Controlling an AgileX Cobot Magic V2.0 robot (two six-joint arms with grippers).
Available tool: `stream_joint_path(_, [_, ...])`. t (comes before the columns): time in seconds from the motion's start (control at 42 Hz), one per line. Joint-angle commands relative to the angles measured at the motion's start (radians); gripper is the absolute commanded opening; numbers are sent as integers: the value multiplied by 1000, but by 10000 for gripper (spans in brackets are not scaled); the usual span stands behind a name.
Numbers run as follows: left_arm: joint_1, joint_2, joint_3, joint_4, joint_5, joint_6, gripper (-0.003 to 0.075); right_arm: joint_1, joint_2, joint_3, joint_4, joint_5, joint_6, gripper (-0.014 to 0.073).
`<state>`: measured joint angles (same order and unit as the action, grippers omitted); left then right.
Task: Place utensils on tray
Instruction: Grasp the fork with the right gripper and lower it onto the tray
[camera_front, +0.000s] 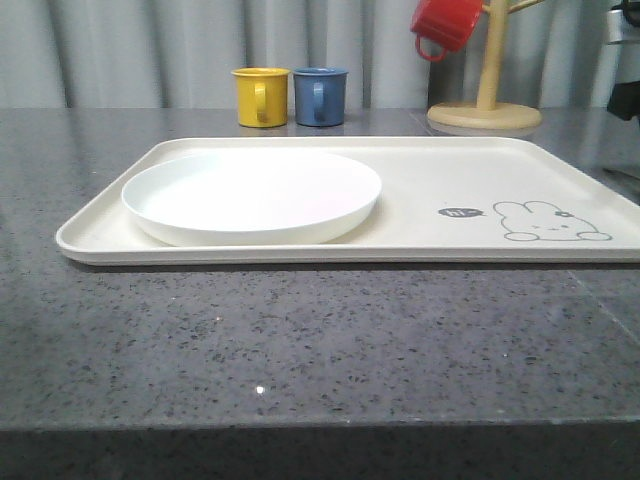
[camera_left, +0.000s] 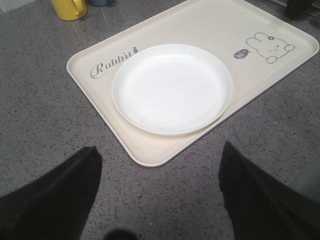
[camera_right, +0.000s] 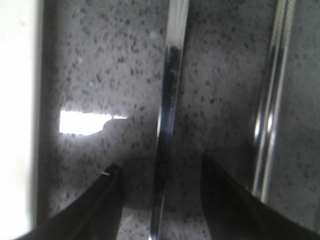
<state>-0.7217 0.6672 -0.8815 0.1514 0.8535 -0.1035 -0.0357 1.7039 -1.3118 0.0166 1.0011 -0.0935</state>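
The cream tray (camera_front: 430, 175) with its rabbit drawing lies on the grey counter, and the round white plate (camera_front: 252, 195) rests on its left half. In the left wrist view the tray (camera_left: 200, 25) and plate (camera_left: 172, 88) lie ahead of my left gripper (camera_left: 160, 148), which hangs open and empty over the tray's near corner. My right gripper (camera_right: 159, 165) is low over the counter and open. A slim steel utensil handle (camera_right: 170, 90) runs between its dark fingers (camera_right: 107, 195) without touching them. A second steel utensil (camera_right: 272, 100) lies parallel just outside one finger. Which utensils these are I cannot tell.
A yellow mug (camera_front: 261, 96) and a blue mug (camera_front: 320, 96) stand behind the tray. At the back right, a wooden mug tree (camera_front: 486, 100) carries a red mug (camera_front: 447, 24). A pale band (camera_right: 17, 125) beside the right gripper looks like the tray's rim.
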Motion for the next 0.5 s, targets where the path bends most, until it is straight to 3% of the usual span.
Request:
stream_joint_path(0.0, [-7, 2, -25, 9, -71, -9, 491, -1, -18, -48, 23, -3, -14, 318])
stream_joint_path(0.214, [-7, 2, -25, 9, -71, -9, 491, -1, -15, -55, 63, 4, -14, 13])
stream_joint_path(0.309, [-7, 2, -25, 9, -71, -9, 491, -1, -16, -61, 63, 20, -14, -37])
stream_joint_path(0.476, [-7, 2, -25, 9, -71, -9, 491, 21, -54, -129, 105, 100, -21, -35])
